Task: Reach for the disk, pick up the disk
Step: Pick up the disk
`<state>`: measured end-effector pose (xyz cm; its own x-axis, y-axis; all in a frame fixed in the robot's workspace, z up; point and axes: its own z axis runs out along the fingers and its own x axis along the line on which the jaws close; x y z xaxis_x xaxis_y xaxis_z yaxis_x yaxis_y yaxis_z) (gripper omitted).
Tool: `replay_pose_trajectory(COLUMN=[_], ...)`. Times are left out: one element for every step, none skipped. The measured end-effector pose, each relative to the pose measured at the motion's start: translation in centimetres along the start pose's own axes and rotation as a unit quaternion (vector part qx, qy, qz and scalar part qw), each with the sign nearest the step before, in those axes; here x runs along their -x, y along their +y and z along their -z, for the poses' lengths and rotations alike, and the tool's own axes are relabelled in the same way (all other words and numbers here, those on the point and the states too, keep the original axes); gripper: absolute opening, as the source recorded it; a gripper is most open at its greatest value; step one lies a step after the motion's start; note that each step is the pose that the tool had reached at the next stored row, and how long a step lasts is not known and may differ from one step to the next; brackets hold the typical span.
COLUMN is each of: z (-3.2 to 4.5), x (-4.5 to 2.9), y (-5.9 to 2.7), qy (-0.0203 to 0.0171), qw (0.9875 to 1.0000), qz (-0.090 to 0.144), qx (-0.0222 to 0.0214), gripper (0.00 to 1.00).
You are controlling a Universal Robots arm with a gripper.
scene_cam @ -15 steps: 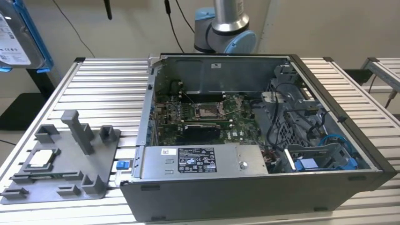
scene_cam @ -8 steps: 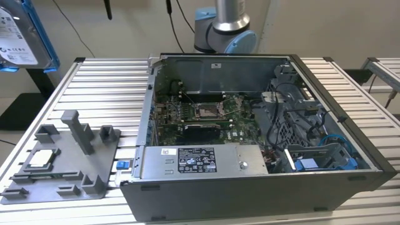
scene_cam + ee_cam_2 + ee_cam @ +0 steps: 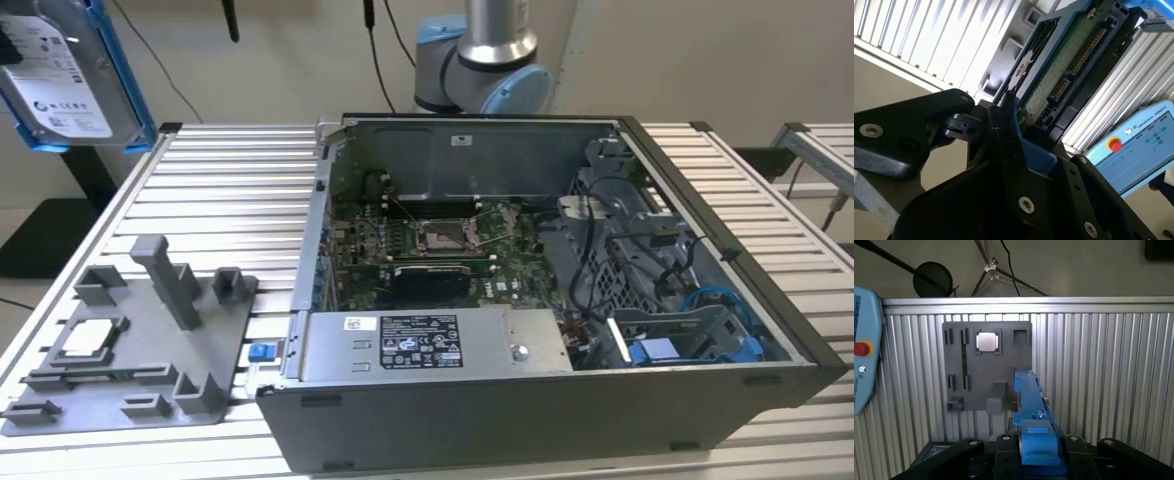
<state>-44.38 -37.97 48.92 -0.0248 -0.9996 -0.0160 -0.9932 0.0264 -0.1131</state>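
- Pinches the disk [image 3: 1029,395] in the pincer [image 3: 1038,447], pressed together on the narrow end of the blue carrier, edge-on in the first wrist view.
- Shows the same hold in the second wrist view: pincer [image 3: 1011,130] closed on the blue frame, with the green circuit-board side of the disk [image 3: 1069,65] turned to that camera.
- Hangs the disk [image 3: 60,80] in mid-air, well apart from the open computer case [image 3: 534,420], off past its side on the exterior view's left and higher than its rim, touching nothing else, white label facing the exterior camera.
- Leaves the grey holder plate [image 3: 134,340] flat on the slatted counter [image 3: 227,190], just beside the computer case on the exterior view's left, with the small silver processor chip [image 3: 87,338] seated in it.
- Counts, by the look of it, as reached and picked up: clear of the counter and carried by the pincer alone.
- Likely handles as stiff and dense for its size, with smooth metal faces prone to slipping and no tolerance for knocks or drops.
- Favours a hold on the plastic carrier's edges, as here: some give and friction there, and no pressure on the bare circuit board, the connector or the labelled lid.
- Hangs long beyond the grip, so probably levers against the pads under any quick swing.
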Motion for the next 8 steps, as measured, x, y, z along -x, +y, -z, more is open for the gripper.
replay_pose_trajectory(z=[-0.05, -0.1, -0.15, -0.19, -0.23, -0.27, -0.31, -0.35], x=[0.01, 0.02, 0.03, 0.04, 0.05, 0.06, 0.07, 0.08], y=[-0.43, -0.89, -1.29, -1.61, -2.0, -2.35, -2.68, -3.05], qy=[0.0, 0.0, 0.0, 0.0, 0.0, 0.0, 0.0, -0.0001], qw=[1.0, 1.0, 1.0, 1.0, 1.0, 1.0, 1.0, 1.0], qz=[0.0, 0.0, 0.0, 0.0, 0.0, 0.0, 0.0, 0.0], qx=[0.0, 0.0001, 0.0, 0.0, 0.0, 0.0001, 0.0, 0.0], gripper=[0.0, 0.0, 0.0, 0.0, 0.0, 0.0, 0.0, 0.0])
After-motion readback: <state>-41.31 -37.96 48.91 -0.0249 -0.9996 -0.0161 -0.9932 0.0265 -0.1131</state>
